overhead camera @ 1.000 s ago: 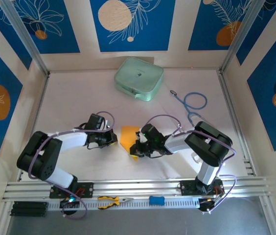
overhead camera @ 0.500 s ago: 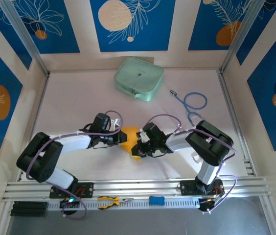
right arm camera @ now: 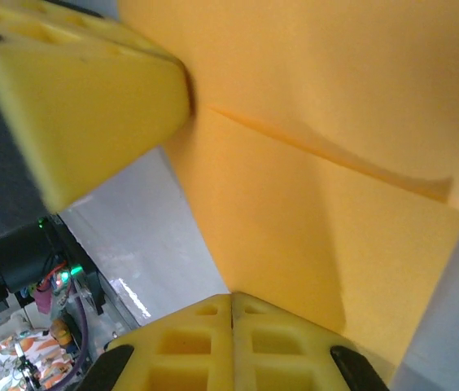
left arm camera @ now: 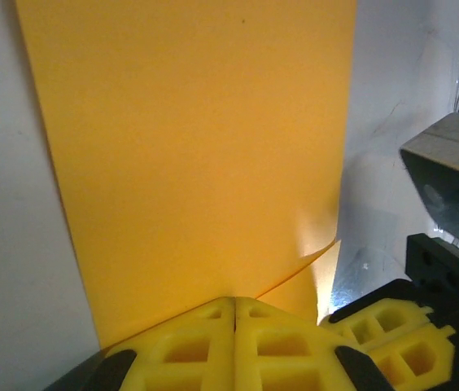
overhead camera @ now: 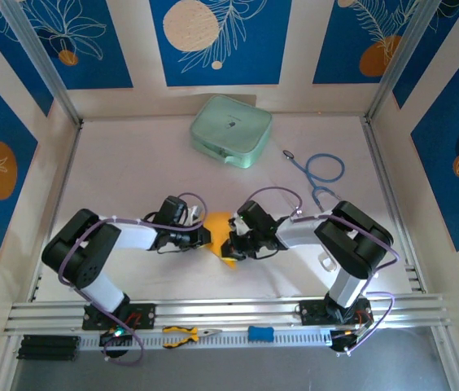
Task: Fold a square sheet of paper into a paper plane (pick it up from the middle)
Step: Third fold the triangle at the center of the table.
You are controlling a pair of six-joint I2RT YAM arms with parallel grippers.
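The square sheet of paper (overhead camera: 218, 222) sits just below the middle of the top view, on the pale bench (overhead camera: 132, 171), between the two grippers. It is orange-yellow and no longer lies flat. Its upper part shows between the arms and a narrower corner points down toward the lower edge of the frame.

The left gripper (overhead camera: 204, 237) reaches in from the left. In the left wrist view its yellow fingers (left arm camera: 189, 346) are pressed together at the bottom of the frame, with the near edge of the paper (left arm camera: 197, 147) clamped between them. From there the sheet runs up and away as a broad, smooth band. At the lower right of that view a corner of the paper curls up, just beside a yellow finger of the other gripper.

The right gripper (overhead camera: 230, 243) comes in from the right and meets the sheet's lower right side. In the right wrist view its fingers (right arm camera: 181, 350) are also closed on the paper (right arm camera: 319, 236), with no gap between them. A straight crease crosses the sheet in the upper half of that frame, and a yellow finger of the left gripper touches the paper at the upper left.

A pale green case (overhead camera: 231, 130) lies at the top centre of the bench, well apart from the paper. A blue stethoscope (overhead camera: 342, 169) lies to its right. Orange-handled pliers (overhead camera: 182, 334) rest on the rail at the bottom of the frame.
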